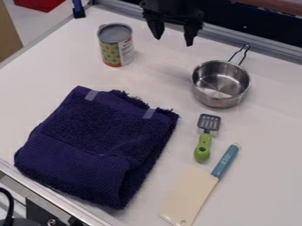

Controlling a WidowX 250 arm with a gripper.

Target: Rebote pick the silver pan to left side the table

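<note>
The toy chopper [191, 190] lies closest, with its blue handle up. The silver pan [219, 84] sits upright on the bench [153, 75] at the upper right of the view – its wire handle points to the far edge. A green-handled spatula [203, 141] lies near it. The black pincer [173, 39] hangs wide open at the top – then come a can [116, 47] and a folded purple towel [94, 141].

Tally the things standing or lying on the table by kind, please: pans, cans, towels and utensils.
Pan: 1
Can: 1
Towel: 1
Utensils, spatula and knife: 2
Total: 5
</note>
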